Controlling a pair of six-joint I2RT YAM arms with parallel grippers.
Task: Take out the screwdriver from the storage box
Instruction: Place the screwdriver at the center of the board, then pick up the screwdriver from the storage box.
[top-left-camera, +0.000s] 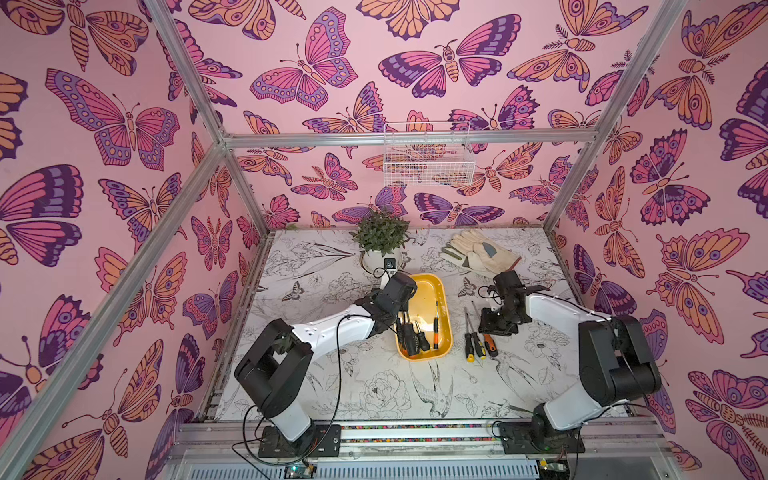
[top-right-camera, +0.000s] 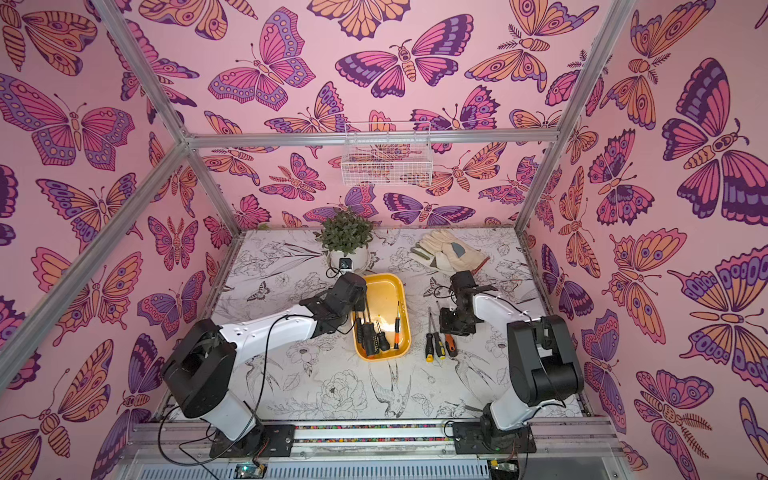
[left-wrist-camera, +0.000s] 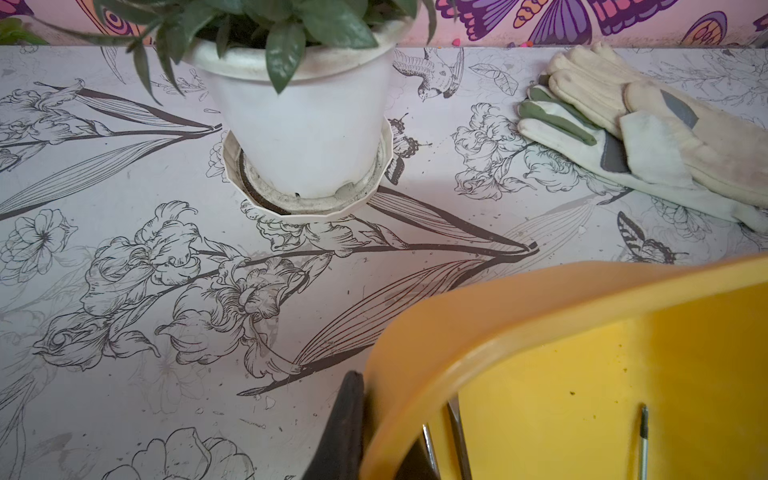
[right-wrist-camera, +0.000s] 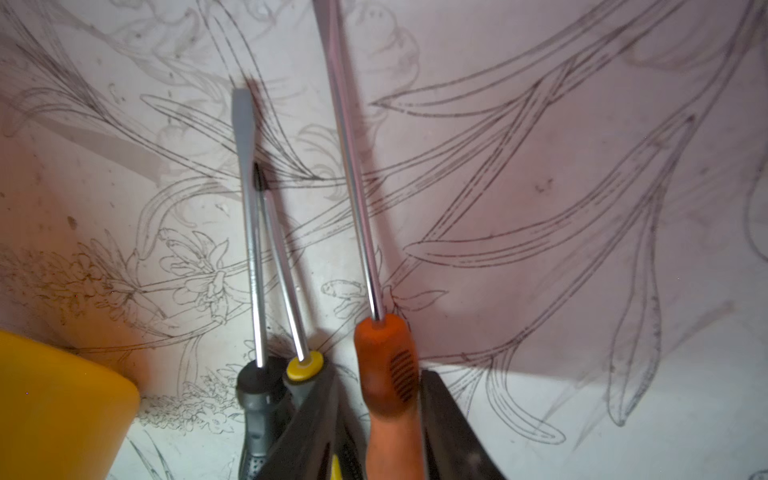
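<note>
Right gripper (right-wrist-camera: 380, 376) jaws stand apart around orange screwdriver (right-wrist-camera: 388, 365) on counter (right-wrist-camera: 602, 395); left gripper (top-left-camera: 401, 322) clamps rim of the box (left-wrist-camera: 457, 316).

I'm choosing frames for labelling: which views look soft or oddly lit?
Right wrist view: the handle of the orange screwdriver, near the lens, is blurred, and a pinkish shadow covers the table. Left wrist view: the rim of the storage box is soft, the plant pot sharp. Both top views: evenly lit.
</note>
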